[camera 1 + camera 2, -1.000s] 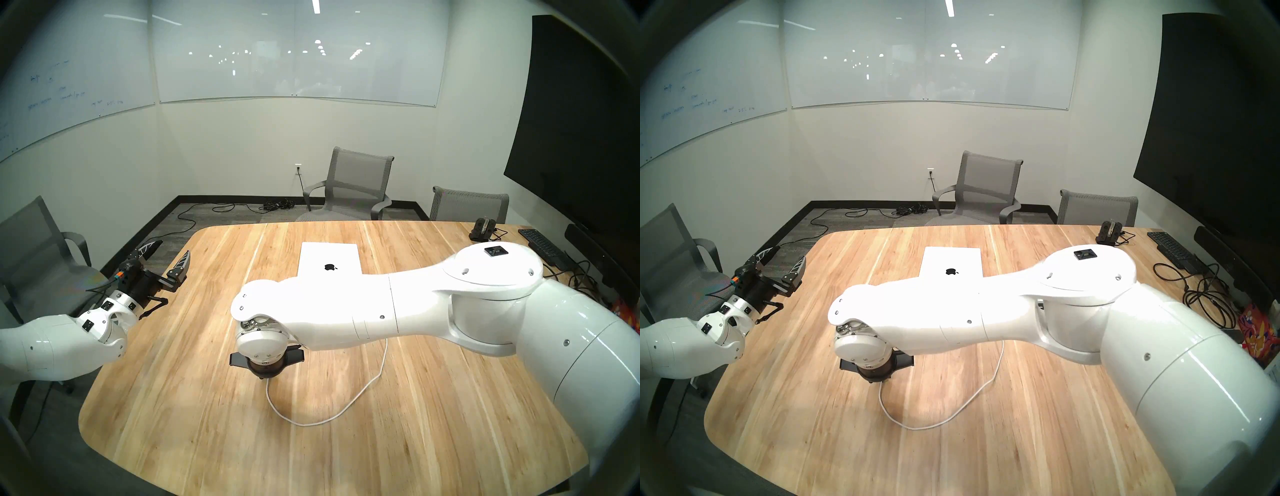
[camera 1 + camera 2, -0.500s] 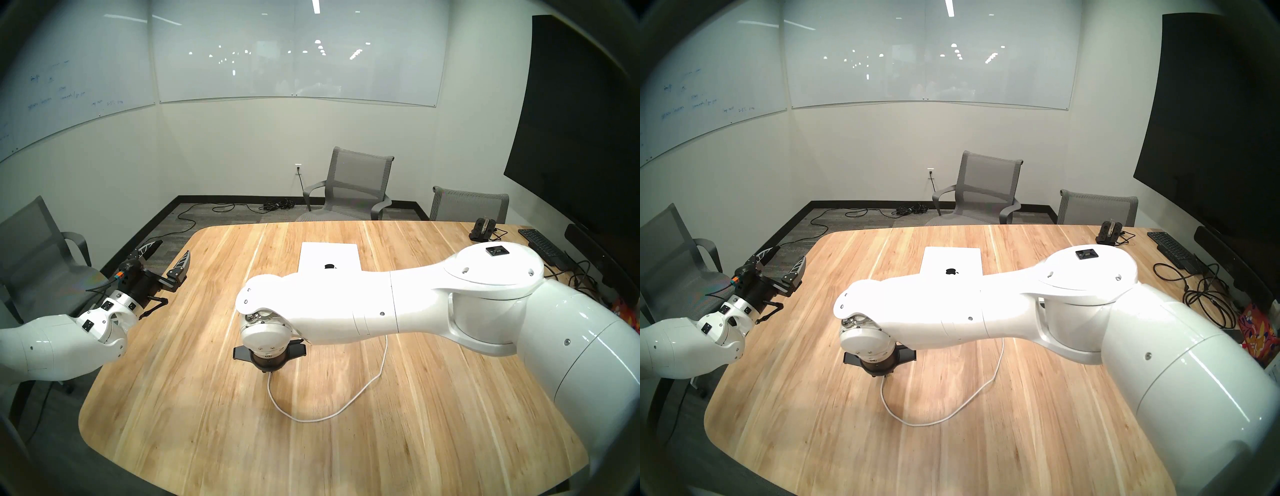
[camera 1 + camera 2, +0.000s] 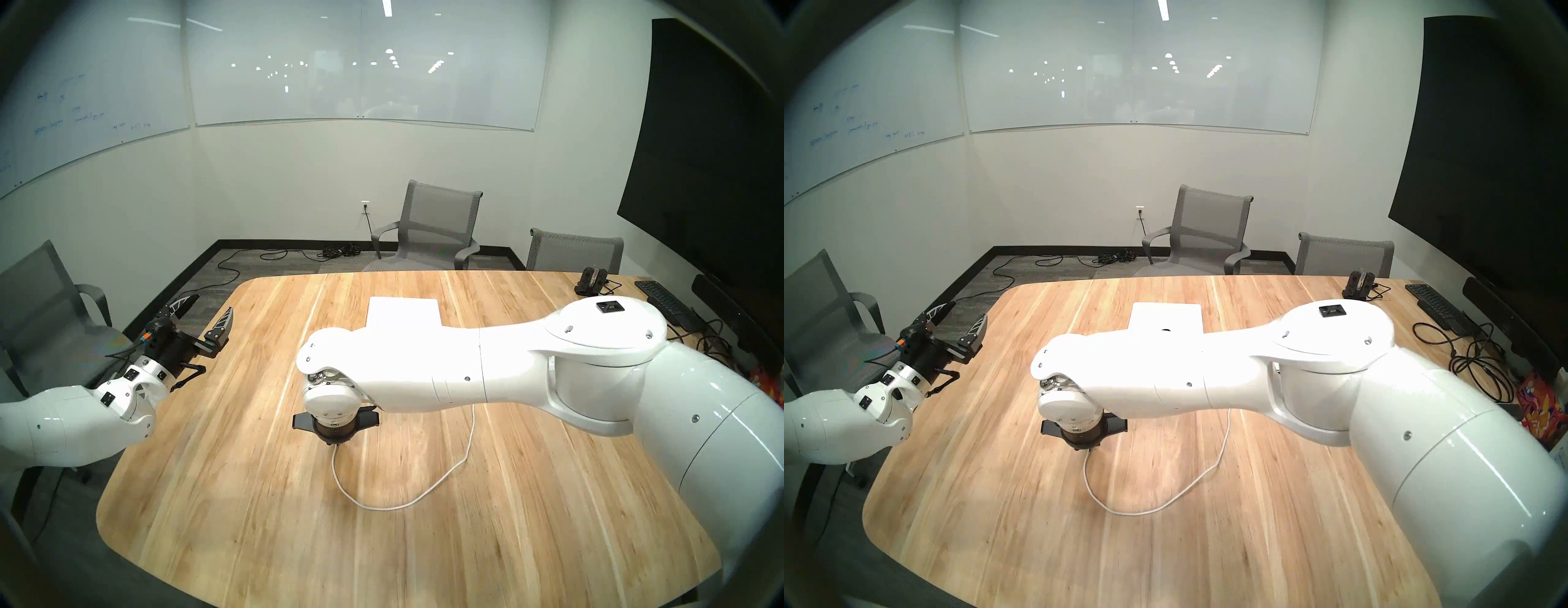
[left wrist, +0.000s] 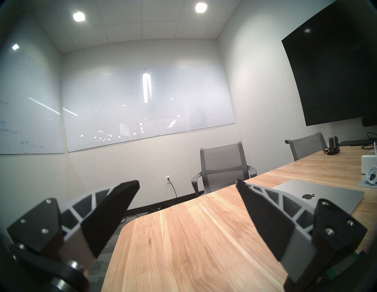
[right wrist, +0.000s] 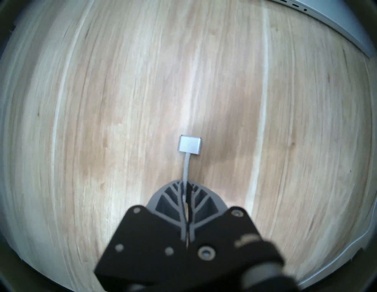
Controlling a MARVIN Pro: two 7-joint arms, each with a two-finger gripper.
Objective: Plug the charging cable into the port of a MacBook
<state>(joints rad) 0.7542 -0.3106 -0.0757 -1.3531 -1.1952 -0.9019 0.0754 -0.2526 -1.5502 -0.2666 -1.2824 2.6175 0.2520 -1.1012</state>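
Pinching charging cable (image 5: 186,169) in right gripper (image 5: 186,188) behind connector so tip leads toward MacBook (image 5: 326,22) port; left gripper (image 4: 186,186) splayed empty at table's (image 3: 237,488) left edge.

Head stereo pair: high, looking down and fwd across the counter (image 3: 254,530), near-identical, right eye shifted slightly sideways. Both arms in frame.

Left wrist cam: low at the counter's left edge, near level, facing across to far wall; left claw (image 4: 186,189) fingers at bottom corners. Shares MacBook (image 4: 318,195) and chairs w/ head views.

Right wrist cam: close above the counter, straight down; shares charging cable (image 5: 189,145) and the MacBook's side edge at top right.
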